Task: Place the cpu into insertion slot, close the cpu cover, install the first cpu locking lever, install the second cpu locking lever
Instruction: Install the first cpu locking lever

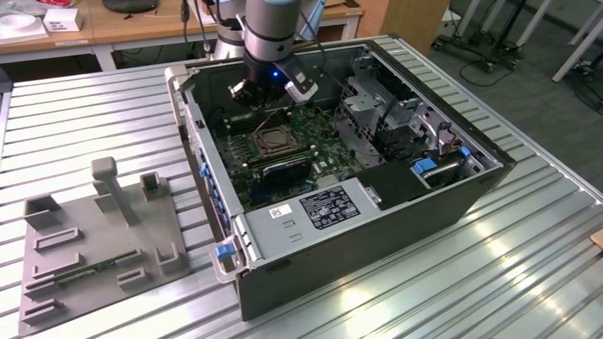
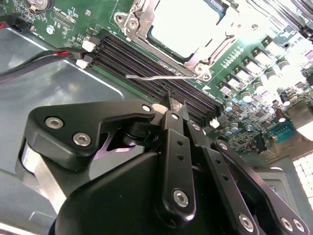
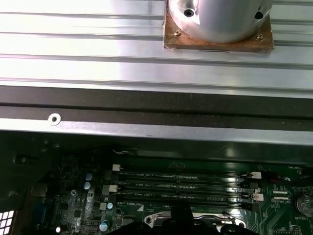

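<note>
The cpu (image 2: 183,24) lies in the insertion slot (image 1: 270,139) on the green board inside the open computer case (image 1: 377,233). The silvery cpu cover (image 2: 142,27) frames it and looks laid down over it. A thin locking lever (image 2: 156,77) sticks out along the socket's edge, over the black memory slots (image 2: 146,63). My gripper (image 2: 174,104) hangs over those memory slots just beside the lever, shut with nothing between its fingers. In the exterior view the gripper (image 1: 267,104) is just behind the socket.
The case walls (image 1: 203,152) and the drive cage (image 1: 377,113) hem in the board. Red and black cables (image 2: 44,58) run near the memory slots. A grey fixture plate (image 1: 94,240) with upright holders lies at the exterior view's left. The arm's base (image 3: 217,22) stands on the ribbed table.
</note>
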Available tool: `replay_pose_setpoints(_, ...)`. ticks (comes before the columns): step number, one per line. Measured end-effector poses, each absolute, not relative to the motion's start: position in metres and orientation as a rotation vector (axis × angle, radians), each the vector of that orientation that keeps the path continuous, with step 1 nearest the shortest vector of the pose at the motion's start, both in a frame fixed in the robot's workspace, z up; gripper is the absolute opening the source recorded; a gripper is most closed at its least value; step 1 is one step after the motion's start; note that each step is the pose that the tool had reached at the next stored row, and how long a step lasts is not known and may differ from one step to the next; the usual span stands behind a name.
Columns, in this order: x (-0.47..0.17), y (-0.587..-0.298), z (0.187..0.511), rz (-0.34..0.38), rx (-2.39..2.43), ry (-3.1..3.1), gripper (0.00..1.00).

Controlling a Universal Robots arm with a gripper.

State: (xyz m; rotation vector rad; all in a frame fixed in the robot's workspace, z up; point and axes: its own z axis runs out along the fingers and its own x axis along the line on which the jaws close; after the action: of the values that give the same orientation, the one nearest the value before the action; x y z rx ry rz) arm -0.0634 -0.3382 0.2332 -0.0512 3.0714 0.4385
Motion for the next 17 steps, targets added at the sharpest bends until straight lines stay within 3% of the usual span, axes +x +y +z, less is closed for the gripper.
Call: replay_pose_setpoints(17, -0.0607, -0.3363, 0.2295, 0.437, -0.051, 3.072, 0.11)
